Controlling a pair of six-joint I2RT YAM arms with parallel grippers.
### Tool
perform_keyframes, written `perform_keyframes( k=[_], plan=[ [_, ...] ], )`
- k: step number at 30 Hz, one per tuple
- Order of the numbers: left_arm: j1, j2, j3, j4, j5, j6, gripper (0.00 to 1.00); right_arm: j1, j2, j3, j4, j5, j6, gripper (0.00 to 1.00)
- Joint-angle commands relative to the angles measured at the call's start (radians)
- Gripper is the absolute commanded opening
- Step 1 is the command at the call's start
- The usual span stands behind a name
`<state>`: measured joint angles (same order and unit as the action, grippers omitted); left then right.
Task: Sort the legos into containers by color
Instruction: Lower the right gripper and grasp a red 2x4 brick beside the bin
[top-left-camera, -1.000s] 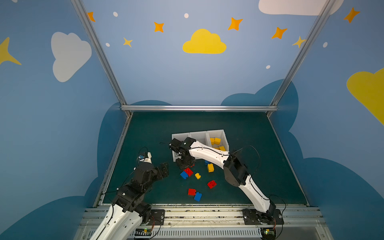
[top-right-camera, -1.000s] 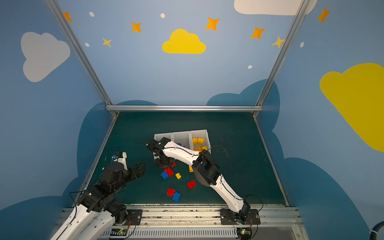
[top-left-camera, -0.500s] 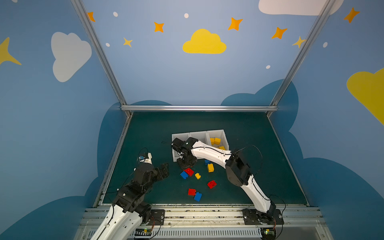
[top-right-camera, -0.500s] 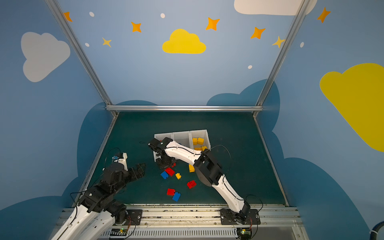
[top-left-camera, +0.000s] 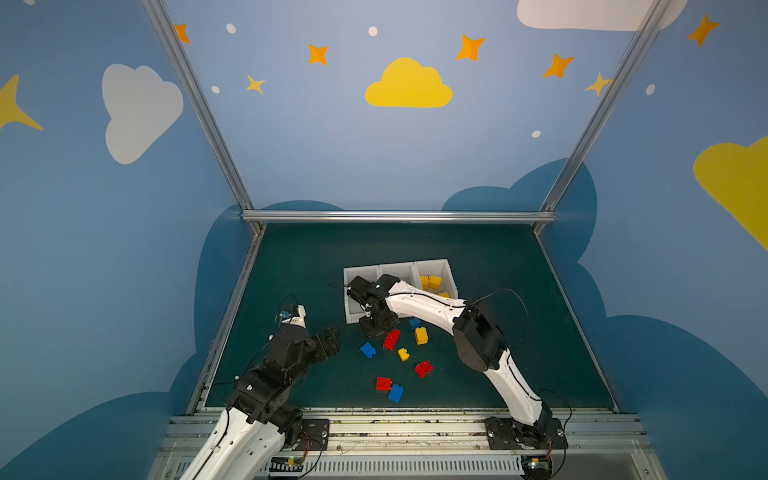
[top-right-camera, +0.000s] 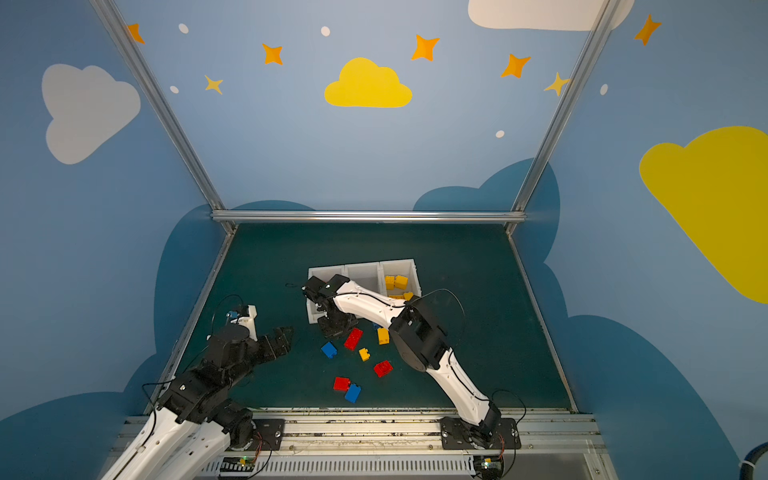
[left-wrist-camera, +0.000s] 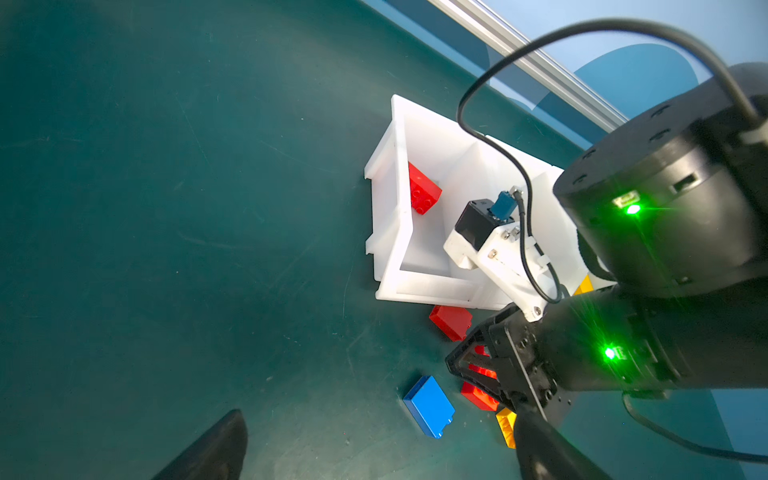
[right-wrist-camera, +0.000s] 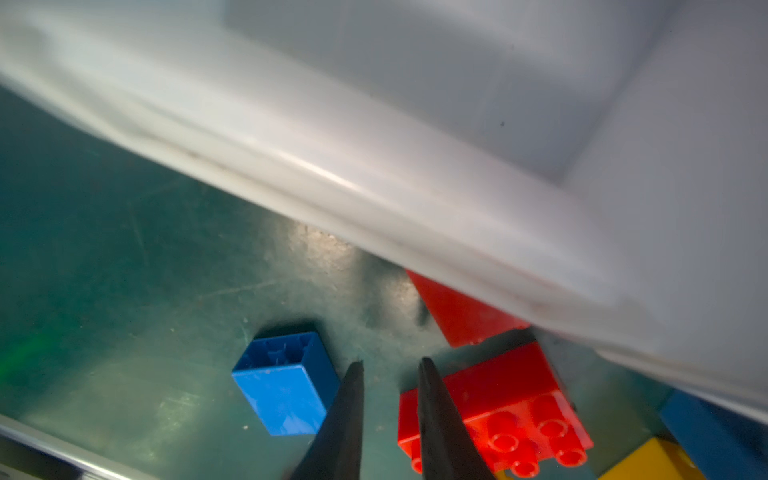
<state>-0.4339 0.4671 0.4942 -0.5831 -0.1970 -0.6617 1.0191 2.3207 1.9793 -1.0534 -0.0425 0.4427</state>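
Moved a little to the right since 1 second ago: right fingers (top-left-camera: 376, 326), along the white bin (top-left-camera: 360, 272) and now low beside its near wall; squeezed nearly shut with nothing held; in the right wrist view, tips over the bare green counter (right-wrist-camera: 124, 270), between a tipped blue brick (right-wrist-camera: 286, 382) and a studded red brick (right-wrist-camera: 494, 407); 1 more flat red brick (right-wrist-camera: 461, 320) just past the tips, right by the bin wall; no move from the left fingers (top-left-camera: 332, 341): spread wide, empty, over the left part of the counter, well apart from every brick; 3 boxes in a row in the bin; yellow bricks (top-left-camera: 431, 282) in the right box; 1 sorted red brick (left-wrist-camera: 423, 193) in the left box, against its wall; middle box mostly hidden by the right arm (top-left-camera: 419, 305), so cannot tell what sits inside; loose on the counter in both top views: 2 loose yellow bricks (top-left-camera: 421, 335) near the middle, a lone red brick (top-left-camera: 423, 368) closer to the front, then a front red brick (top-left-camera: 383, 383) touching a front blue brick (top-left-camera: 395, 392), nearest the front edge.
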Motion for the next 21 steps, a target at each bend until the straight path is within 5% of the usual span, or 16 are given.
perform_keyframes(
  k=[1,10,21],
  plan=[
    [0.003,-0.006,-0.003,0.004,0.013,-0.006,0.99,-0.008,-0.037,-0.009,-0.030,0.017,-0.009,0.28],
    [0.003,-0.001,-0.010,0.011,0.022,-0.006,0.99,-0.033,-0.161,-0.121,-0.033,0.064,0.048,0.51],
    [0.002,0.005,-0.015,0.020,0.032,-0.003,0.99,-0.068,-0.169,-0.205,0.007,0.057,0.161,0.63]
  ],
)
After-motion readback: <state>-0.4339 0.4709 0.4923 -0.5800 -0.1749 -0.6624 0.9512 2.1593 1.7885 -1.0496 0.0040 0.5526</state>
